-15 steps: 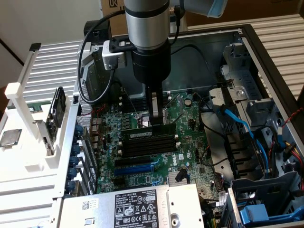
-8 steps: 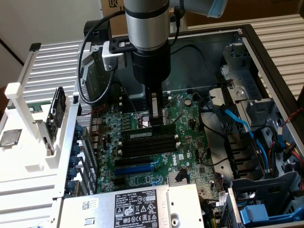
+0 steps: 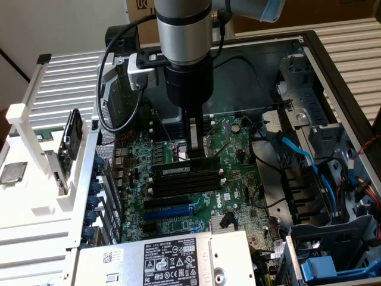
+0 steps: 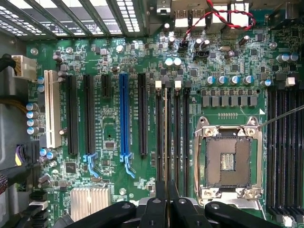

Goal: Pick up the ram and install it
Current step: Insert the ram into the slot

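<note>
Cardboard boxes and ribbed white panels form the backdrop to an open computer case (image 3: 333, 71) lying on its side, with its green motherboard (image 3: 235, 179) facing up. You are looking at a grey robot arm reaching straight down into the case. Its fingers (image 3: 192, 140) are drawn narrow and appear clamped on the top edge of the ram (image 3: 178, 169), a long dark-green stick with a small white label. The stick stands on edge over the bank of four black memory slots (image 3: 189, 186), between the empty processor socket (image 4: 228, 161) and the blue expansion slot (image 3: 169, 211). From the wrist view the ram is edge-on, a thin line running away from the fingers along the slots. You cannot tell from either view which of the four slots it sits over, nor whether it is fully seated. To do this step well, you would likely want the stick kept upright and parallel to its slot, since any tilt would catch one end first. Check that the white end latches (image 4: 158, 84) of the chosen slot are swung out. Pressing should probably be straight down and even along the length, because the grip is near the middle and the ends could rock. Watch the neighbouring slots just beside it, and the black cable (image 3: 110, 113) looping off the wrist, which hangs close to the case wall.
</note>
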Controlling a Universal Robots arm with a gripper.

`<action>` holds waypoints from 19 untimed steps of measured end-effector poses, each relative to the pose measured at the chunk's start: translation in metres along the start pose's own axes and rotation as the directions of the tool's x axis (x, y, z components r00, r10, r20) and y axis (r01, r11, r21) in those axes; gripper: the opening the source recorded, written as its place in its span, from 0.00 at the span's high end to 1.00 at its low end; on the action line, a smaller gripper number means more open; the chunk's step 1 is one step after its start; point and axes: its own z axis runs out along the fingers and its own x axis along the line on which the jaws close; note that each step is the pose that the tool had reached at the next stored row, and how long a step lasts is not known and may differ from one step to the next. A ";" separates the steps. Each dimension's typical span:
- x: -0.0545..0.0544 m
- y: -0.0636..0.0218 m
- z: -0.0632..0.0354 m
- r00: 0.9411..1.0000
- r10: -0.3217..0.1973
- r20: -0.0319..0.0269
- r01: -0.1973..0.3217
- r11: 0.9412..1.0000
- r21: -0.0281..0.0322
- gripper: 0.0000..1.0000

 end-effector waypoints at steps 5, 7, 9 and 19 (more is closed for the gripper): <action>0.000 0.0002 0.0045 1.000 0.000 0.000 0.000 1.000 0.000 0.88; 0.000 0.0002 0.0059 1.000 -0.001 -0.001 0.001 1.000 0.000 0.88; 0.000 0.0003 0.0068 1.000 -0.002 -0.001 0.002 1.000 -0.001 0.88; 0.002 0.0003 0.0090 1.000 -0.012 0.000 0.012 1.000 0.000 0.88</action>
